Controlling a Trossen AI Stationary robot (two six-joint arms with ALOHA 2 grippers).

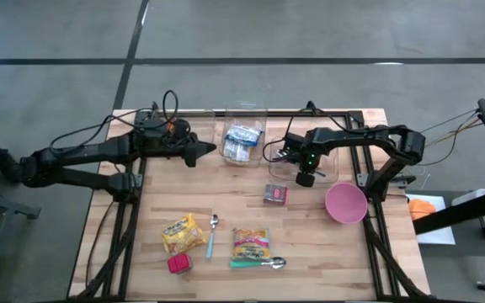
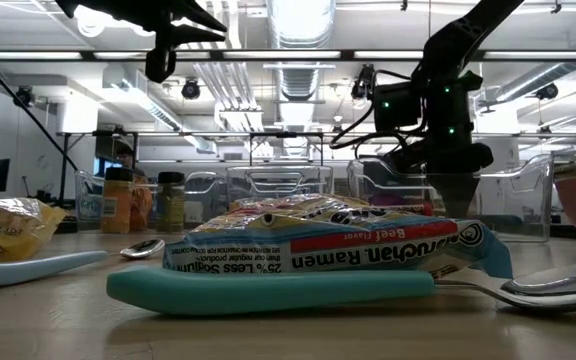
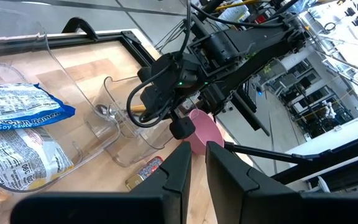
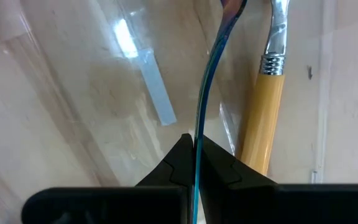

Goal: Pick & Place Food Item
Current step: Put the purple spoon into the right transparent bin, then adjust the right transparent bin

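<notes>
Nearest the front edge, a ramen packet [image 1: 251,241] lies just behind a teal spoon [image 1: 259,263], with a yellow packet [image 1: 182,233], a red item [image 1: 178,264] and a blue-handled spoon [image 1: 211,240] beside them, all loose on the table. Mid-table sit a small dark packet [image 1: 275,194] and an empty pink bowl [image 1: 345,204]. Farther back, the right gripper [image 1: 306,178] is down in a second clear bin [image 3: 98,134], fingers clenched. The left gripper [image 1: 200,155] hovers beside the clear bin [image 1: 260,126], pinched nearly together with nothing in it. That far bin already holds two ramen packets [image 1: 242,141], so I'd call the job partly done. Only the right wrist view shows a thin bluish edge running out from between the fingertips [image 4: 194,140] next to a yellow-handled utensil [image 4: 263,112]; I can't tell whether it is gripped. Only the low view shows the packet's print.
</notes>
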